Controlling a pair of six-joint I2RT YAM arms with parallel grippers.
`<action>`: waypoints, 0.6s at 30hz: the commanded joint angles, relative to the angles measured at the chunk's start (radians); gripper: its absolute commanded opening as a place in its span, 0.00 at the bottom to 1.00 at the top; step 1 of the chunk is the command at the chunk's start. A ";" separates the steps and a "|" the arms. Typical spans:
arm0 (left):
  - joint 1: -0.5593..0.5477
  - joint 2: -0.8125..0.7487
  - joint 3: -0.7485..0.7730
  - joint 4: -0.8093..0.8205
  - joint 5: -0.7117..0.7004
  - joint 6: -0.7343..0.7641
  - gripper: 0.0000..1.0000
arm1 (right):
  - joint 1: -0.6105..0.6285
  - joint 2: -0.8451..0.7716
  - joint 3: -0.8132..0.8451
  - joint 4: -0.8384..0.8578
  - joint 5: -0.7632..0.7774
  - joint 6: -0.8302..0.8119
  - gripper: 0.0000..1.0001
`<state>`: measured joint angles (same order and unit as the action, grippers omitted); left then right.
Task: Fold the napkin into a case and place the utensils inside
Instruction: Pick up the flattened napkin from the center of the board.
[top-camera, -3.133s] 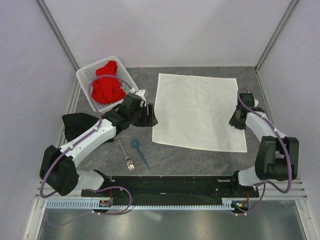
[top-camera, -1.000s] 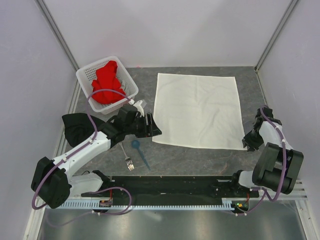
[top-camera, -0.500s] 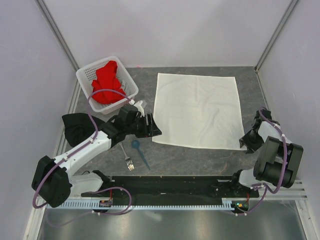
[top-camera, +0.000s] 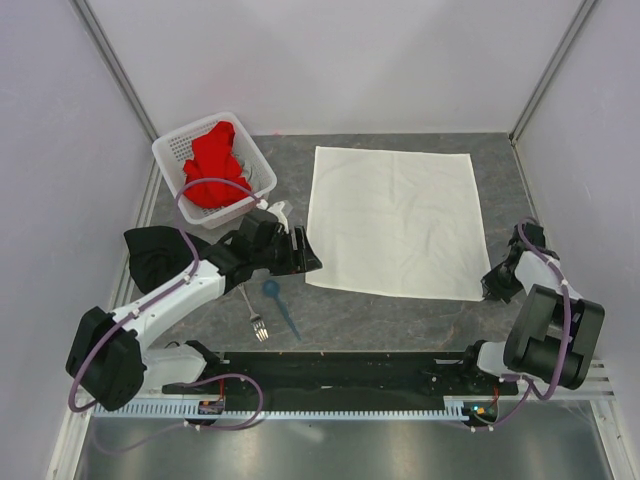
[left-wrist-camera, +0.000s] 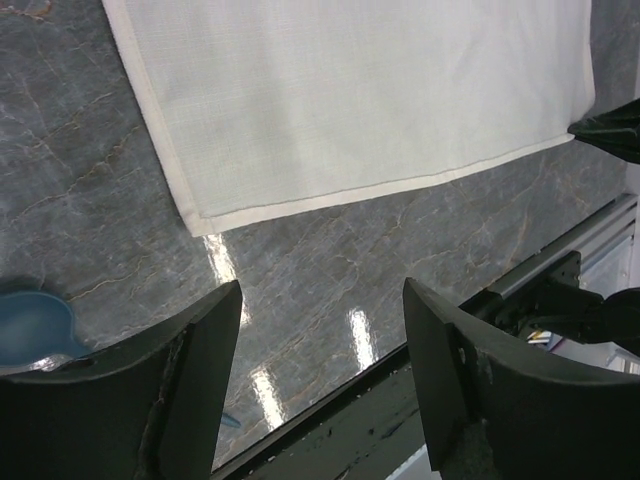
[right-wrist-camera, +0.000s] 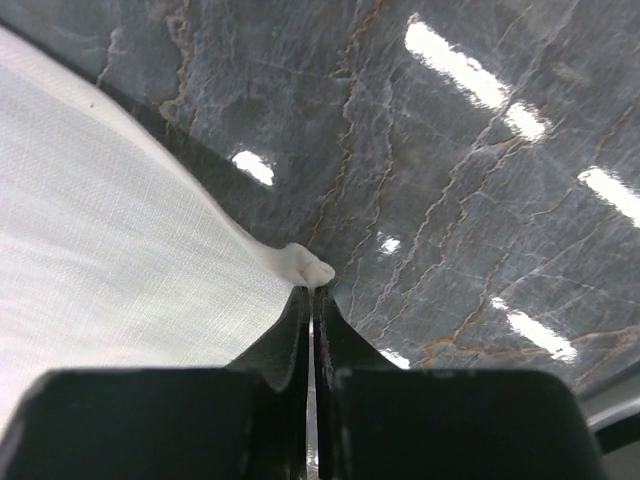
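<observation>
Napkin (top-camera: 393, 222) corner pinched.
We see right gripper (right-wrist-camera: 312, 292) clamped on its near right corner; left gripper (left-wrist-camera: 320, 318) spread, empty, by near left corner.

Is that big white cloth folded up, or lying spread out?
Spread out: the napkin lies flat as one open sheet, no folds. Only its near right corner is pinched by the right gripper.

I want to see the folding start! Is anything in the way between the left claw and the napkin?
No. Only bare table lies between the open left claw and the napkin corner; the blue spoon sits off to one side.
</observation>
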<state>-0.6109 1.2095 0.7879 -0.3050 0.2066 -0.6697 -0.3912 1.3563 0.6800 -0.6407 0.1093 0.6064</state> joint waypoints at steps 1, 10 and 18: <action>-0.003 0.028 -0.015 0.003 -0.079 -0.004 0.75 | -0.006 -0.051 -0.045 0.047 -0.094 0.004 0.00; -0.030 0.189 0.060 -0.092 -0.277 -0.007 0.70 | 0.003 -0.175 -0.046 0.041 -0.134 -0.010 0.00; -0.118 0.324 0.172 -0.223 -0.450 -0.138 0.63 | 0.002 -0.214 -0.069 0.065 -0.158 -0.022 0.00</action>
<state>-0.6762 1.4887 0.8906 -0.4580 -0.1226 -0.7002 -0.3916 1.1675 0.6247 -0.6018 -0.0185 0.5987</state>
